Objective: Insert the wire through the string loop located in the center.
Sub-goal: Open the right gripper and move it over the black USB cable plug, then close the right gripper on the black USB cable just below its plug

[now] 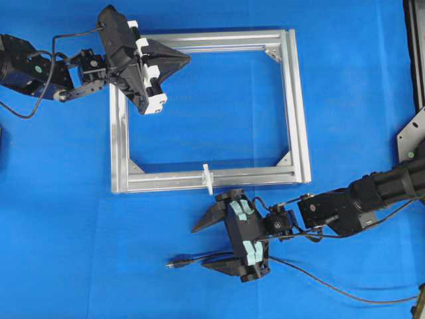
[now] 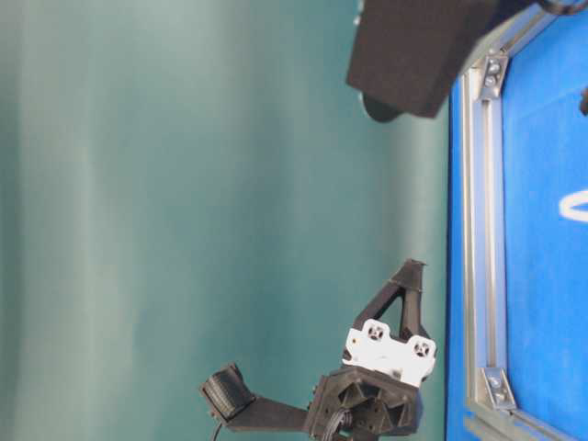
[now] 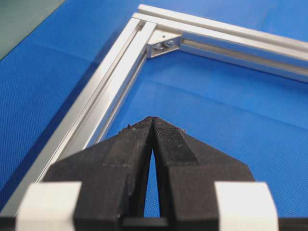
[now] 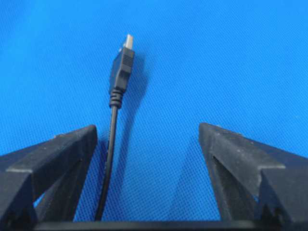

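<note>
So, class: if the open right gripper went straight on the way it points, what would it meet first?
Probably nothing: the right gripper straddles the thin black wire, whose metal-tipped plug lies ahead, nearer one finger.

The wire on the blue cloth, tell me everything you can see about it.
The wire is a thin black flexible cable ending in a moulded black plug with a small metal tip and a ribbed strain relief. It lies flat on the blue cloth, plug pointing away from the right hand, running between that hand's open fingers, nearer one of them, not gripped.
</note>
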